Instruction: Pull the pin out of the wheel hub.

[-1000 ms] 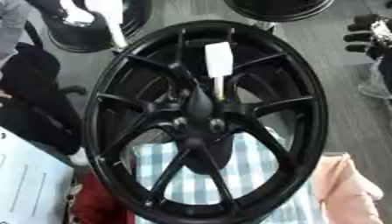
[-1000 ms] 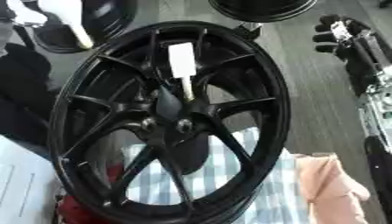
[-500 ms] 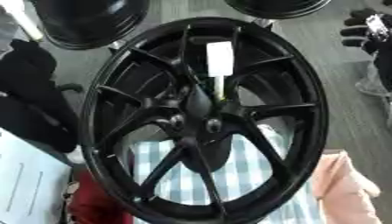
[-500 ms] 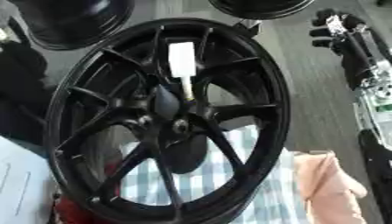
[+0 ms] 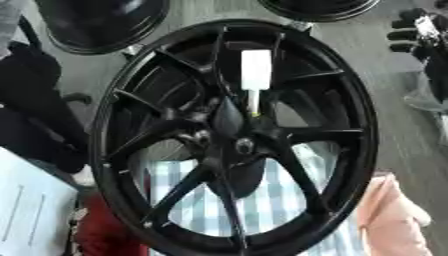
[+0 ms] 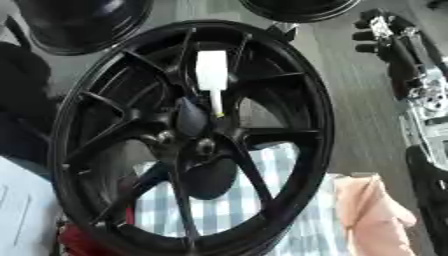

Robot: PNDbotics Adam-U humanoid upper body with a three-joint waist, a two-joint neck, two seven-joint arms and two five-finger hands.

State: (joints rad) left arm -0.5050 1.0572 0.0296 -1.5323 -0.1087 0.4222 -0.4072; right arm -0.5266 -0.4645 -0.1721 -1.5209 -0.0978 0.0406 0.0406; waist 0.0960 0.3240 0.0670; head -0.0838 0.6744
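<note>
A big black spoked wheel (image 5: 236, 140) fills the middle of the frame, lying flat, face up, its hub (image 5: 241, 145) right at the centre. The pin (image 5: 255, 72) sits in the upper middle of the wheel: a white block-shaped handle with a thin shaft running down toward the hub, its tip just above the hub between two spokes. Nothing is touching it.

The right hand (image 6: 385, 32) shows at the upper right, black, fingers stretched out and spread and holding nothing, well apart from the pin and off the wheel's rim. Its arm (image 6: 424, 95), silver and black, runs down the right edge. The left hand shows in neither view.

Behind the spokes at the bottom lies a blue-and-white checked cloth (image 5: 289, 220), with a pink cloth (image 5: 389, 215) at lower right and something red (image 5: 105, 235) at lower left. A white sheet (image 5: 31, 215) sits at the lower left corner. Two more dark wheels (image 5: 101, 22) lie along the top edge.
</note>
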